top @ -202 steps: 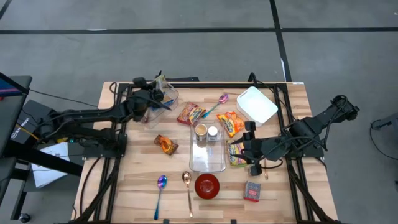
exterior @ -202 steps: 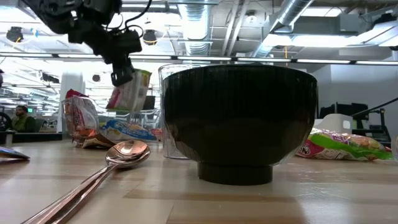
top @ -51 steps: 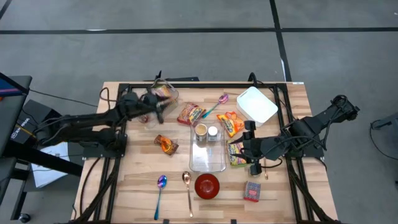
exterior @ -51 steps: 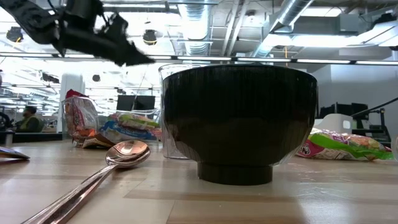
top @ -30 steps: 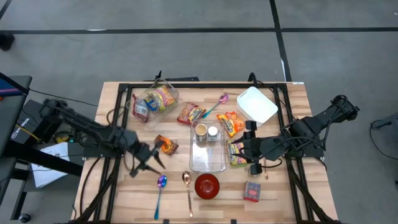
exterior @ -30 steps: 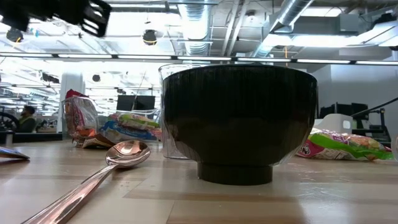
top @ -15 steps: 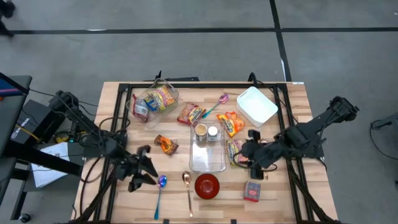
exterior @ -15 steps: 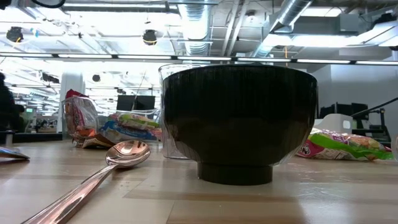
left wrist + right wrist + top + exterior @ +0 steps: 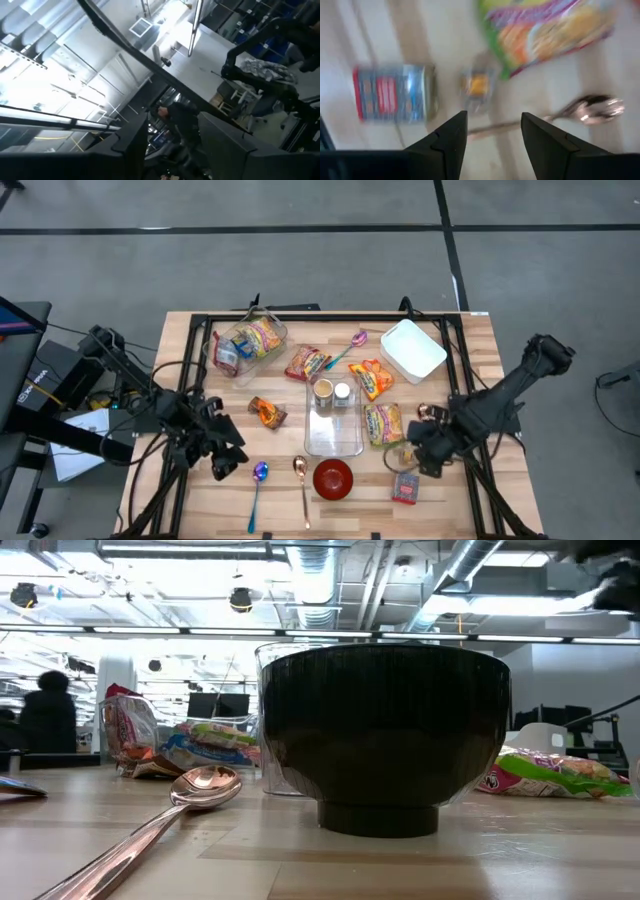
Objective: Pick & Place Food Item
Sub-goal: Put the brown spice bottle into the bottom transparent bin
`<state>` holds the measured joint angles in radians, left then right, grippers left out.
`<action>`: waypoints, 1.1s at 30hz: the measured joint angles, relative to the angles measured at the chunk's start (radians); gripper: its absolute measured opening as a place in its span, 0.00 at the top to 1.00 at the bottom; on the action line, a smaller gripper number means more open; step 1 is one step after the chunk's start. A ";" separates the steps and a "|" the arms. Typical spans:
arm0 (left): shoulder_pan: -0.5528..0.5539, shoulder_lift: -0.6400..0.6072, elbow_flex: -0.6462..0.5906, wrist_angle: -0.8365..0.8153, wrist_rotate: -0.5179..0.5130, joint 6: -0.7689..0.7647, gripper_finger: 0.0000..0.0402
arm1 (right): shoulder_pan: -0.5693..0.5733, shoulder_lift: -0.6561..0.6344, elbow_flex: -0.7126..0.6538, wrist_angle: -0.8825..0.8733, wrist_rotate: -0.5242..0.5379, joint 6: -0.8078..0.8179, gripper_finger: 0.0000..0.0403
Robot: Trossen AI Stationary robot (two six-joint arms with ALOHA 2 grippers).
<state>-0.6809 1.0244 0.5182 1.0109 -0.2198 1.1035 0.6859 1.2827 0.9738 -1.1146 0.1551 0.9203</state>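
Food packets lie spread over the wooden table (image 9: 470, 340); several already sit in a clear tub (image 9: 248, 342) near the far left corner. Largest to smallest, the other things are these. A white open container (image 9: 412, 349) rests near the far right corner. A clear rectangular tray (image 9: 334, 428) at the table's middle holds two small cups at its far end. A green and pink packet (image 9: 384, 423) lies just beside the tray's right side, flat on the wood. A red and orange packet (image 9: 307, 363) and an orange packet (image 9: 371, 377) lie beyond the tray, toward the far edge. A red bowl (image 9: 333, 478) stands at the near edge, in front of the tray. A small red and blue box (image 9: 404, 488) sits near the near right corner. A small amber wrapper (image 9: 266, 412) lies left of the tray. Two spoons lie at the near edge left of the bowl, one blue (image 9: 257, 492), one copper (image 9: 302, 485).

Left tool (image 9: 222, 458) hovers over the table's near left part, just left of the blue spoon, fingers parted, nothing between them. Right tool (image 9: 422, 455) hangs over the near right part, between the green packet and the box, fingers (image 9: 448, 142) part-way open, holding nothing.
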 joint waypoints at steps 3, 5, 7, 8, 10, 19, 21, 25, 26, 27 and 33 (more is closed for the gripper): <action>0.004 0.007 -0.002 -0.020 0.002 0.019 0.58 | 0.049 0.000 -0.031 0.018 0.003 0.024 0.55; 0.004 0.006 -0.002 -0.024 0.002 0.020 0.58 | 0.070 0.000 -0.050 0.017 0.030 0.039 0.55; 0.004 0.006 -0.002 -0.031 0.002 0.021 0.58 | 0.089 0.000 -0.064 0.023 0.085 0.041 0.55; 0.004 0.006 -0.002 -0.033 0.002 0.022 0.58 | 0.100 0.000 -0.070 0.027 0.109 0.041 0.55; 0.004 0.005 -0.002 -0.033 0.002 0.022 0.58 | 0.119 0.000 -0.079 0.032 0.132 0.042 0.55; 0.004 0.005 -0.002 -0.046 0.006 0.022 0.58 | 0.178 0.000 -0.156 0.212 0.159 0.049 0.55; 0.004 0.005 -0.002 -0.046 0.006 0.022 0.58 | 0.177 0.000 -0.173 0.248 0.167 0.049 0.55; 0.004 0.005 -0.002 -0.046 0.006 0.022 0.58 | 0.176 0.000 -0.212 0.258 0.194 0.053 0.48; 0.004 0.005 -0.002 -0.046 0.006 0.022 0.58 | 0.176 0.000 -0.218 0.257 0.194 0.059 0.45; 0.004 0.005 -0.002 -0.046 0.006 0.022 0.58 | 0.176 0.000 -0.222 0.255 0.194 0.065 0.42; 0.004 0.005 -0.002 -0.046 0.006 0.022 0.58 | 0.176 0.000 -0.227 0.281 0.193 0.075 0.34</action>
<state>-0.6773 1.0298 0.5159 0.9649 -0.2142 1.1252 0.8619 1.2827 0.7471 -0.8339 0.3485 0.9955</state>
